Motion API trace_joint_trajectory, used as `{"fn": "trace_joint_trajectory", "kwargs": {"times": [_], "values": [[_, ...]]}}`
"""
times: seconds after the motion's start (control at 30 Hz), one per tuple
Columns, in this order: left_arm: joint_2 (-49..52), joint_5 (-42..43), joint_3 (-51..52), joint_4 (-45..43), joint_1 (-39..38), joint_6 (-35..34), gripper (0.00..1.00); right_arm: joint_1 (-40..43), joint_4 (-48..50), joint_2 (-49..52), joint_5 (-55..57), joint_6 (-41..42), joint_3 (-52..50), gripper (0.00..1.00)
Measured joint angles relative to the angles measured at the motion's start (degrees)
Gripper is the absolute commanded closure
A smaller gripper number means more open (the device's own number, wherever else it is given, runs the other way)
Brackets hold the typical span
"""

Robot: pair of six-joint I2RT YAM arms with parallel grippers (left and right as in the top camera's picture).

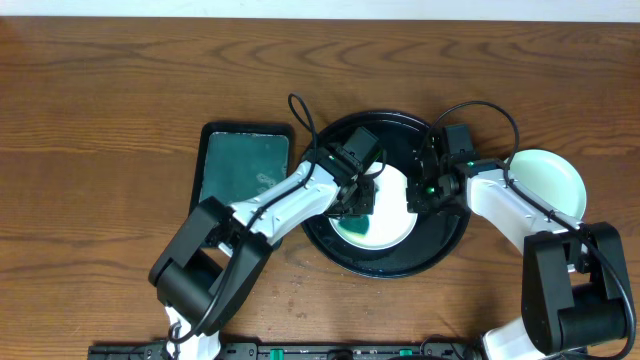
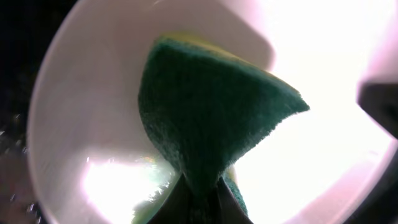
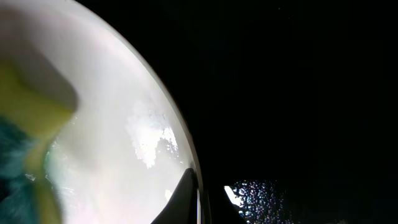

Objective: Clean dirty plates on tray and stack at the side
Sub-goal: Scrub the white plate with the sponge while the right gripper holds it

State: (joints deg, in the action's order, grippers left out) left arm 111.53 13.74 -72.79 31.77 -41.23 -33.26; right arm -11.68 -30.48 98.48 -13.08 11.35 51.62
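Left pincer (image 1: 358,197) is clamped narrow on a folded sponge (image 2: 205,112), whose yellow face presses down onto the plate (image 1: 393,205) directly under its fingertips. That plate lies flat inside the tray (image 1: 385,268), between my two pincers. Right pincer (image 1: 421,190) sits at the plate's rim on the side away from the left one. From its wrist I see one finger (image 3: 182,194) laid over the lip, so I judge it nipped shut on the rim to steady the plate, with the other finger just outside the rim.

The plate looks stiff, light and glossy. It glistens wet near the rim, so I expect it to slide under any sideways push, and to chip if dropped. Lying flat, it offers only the raised lip to pinch.

Water beads speckle the black tray beyond the right pincer's finger. Past that pincer, outside the tray, rests a side plate (image 1: 548,180). Beyond the left pincer lies a green tray (image 1: 243,165).
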Motion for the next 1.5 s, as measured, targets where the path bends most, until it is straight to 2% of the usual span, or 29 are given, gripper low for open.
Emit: {"fn": "trace_joint_trajectory", "kwargs": {"times": [0.3,0.4,0.53,0.8,0.97,1.1,1.23,1.5], "values": [[-0.26,-12.85,-1.75,7.17,2.19,5.33,0.93,-0.02,-1.14,0.13,-1.79,0.37,0.00,0.99],[-0.26,-12.70,-1.75,6.82,3.15,7.28,0.93,-0.02,-1.25,0.22,-2.51,0.42,0.00,0.99],[-0.17,-7.02,-1.60,4.28,3.93,8.52,0.93,-0.02,-1.25,0.26,-2.60,0.42,0.00,0.99],[3.61,12.94,-1.44,-6.82,2.78,9.31,0.93,-0.02,-1.36,0.26,-2.60,0.46,0.00,0.99],[4.48,18.99,-1.44,-6.34,-0.44,9.33,0.93,-0.02,-1.33,0.26,-2.60,0.61,0.00,0.99],[4.50,19.80,-1.95,-3.39,-1.20,9.33,0.93,-0.02,-1.36,0.26,-2.60,0.61,0.00,0.99],[4.39,15.58,-3.26,2.69,-1.29,8.85,0.93,-0.02,-1.38,0.26,-2.75,0.61,0.00,0.99],[2.29,-10.08,-5.18,14.84,-2.60,4.00,0.93,-0.07,-1.46,0.31,-3.30,0.61,-0.02,0.99]]}}
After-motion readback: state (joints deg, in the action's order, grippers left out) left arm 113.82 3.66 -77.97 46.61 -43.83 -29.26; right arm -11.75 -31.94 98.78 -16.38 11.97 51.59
